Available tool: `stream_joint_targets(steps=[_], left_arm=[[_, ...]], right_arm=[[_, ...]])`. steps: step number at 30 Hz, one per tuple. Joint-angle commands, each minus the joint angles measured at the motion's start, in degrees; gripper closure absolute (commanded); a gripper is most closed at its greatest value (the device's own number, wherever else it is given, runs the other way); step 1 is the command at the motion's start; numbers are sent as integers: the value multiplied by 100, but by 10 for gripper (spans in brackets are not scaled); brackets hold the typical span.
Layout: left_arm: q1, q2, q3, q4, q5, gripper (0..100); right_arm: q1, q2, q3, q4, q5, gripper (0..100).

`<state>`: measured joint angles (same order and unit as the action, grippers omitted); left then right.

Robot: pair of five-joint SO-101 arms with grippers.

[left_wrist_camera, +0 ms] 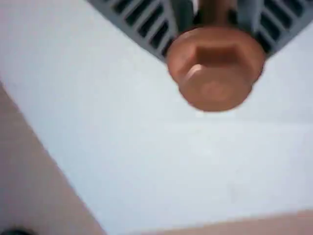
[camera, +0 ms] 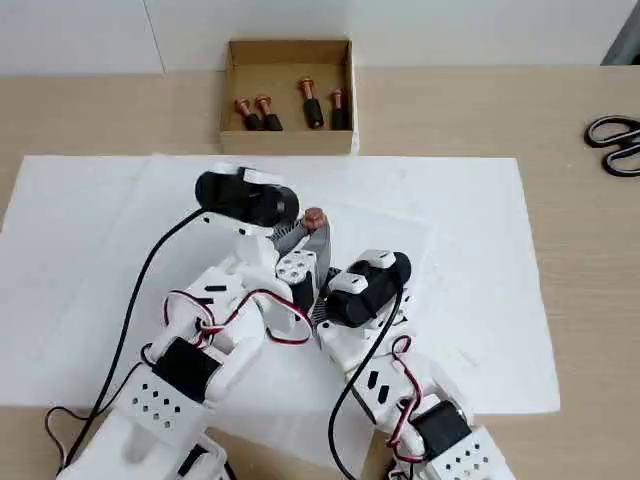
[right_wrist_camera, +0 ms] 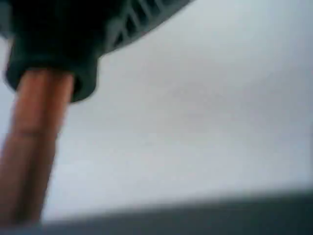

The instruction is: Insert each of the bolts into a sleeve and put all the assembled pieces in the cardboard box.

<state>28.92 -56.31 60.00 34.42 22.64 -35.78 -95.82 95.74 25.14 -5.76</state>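
A copper bolt (camera: 314,217) is held above the white sheet, my left gripper (camera: 311,232) shut on its shaft just under the head. In the left wrist view the hexagonal bolt head (left_wrist_camera: 215,68) sits between the grey ribbed fingers (left_wrist_camera: 142,19). My right gripper (camera: 319,300) is close below it, shut on a black sleeve (right_wrist_camera: 49,54). The bolt's copper shaft (right_wrist_camera: 29,147) enters that sleeve. The cardboard box (camera: 233,95) stands at the back of the table with several assembled pieces (camera: 312,103) inside.
A white paper sheet (camera: 470,260) covers the middle of the wooden table. Black scissors (camera: 615,140) lie at the far right edge. Both arms' cables and bodies crowd the near centre.
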Motion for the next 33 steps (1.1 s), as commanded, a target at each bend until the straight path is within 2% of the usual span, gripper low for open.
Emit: stream_joint_targets(steps=[1,9,13,16,23,29,33], left_arm=[[9,-114,-57,457,44,995],[18,-114,-57,782,35,984],[9,-114,-48,782,70,855],[-9,-123,-207,870,448,796],[-88,-88,-1640,2189,475,794],[-905,-97,-2545,3156,360,793],[-1222,-88,-2914,4009,-53,793]], right_arm=[[-4,-127,-79,4,-9,995],[4,-127,-79,4,-9,995],[4,-127,-70,4,-9,995],[4,-127,-70,-4,-9,995],[4,-127,-62,-4,-9,995],[31,-75,-97,4,0,995],[505,-66,-316,391,9,995]])
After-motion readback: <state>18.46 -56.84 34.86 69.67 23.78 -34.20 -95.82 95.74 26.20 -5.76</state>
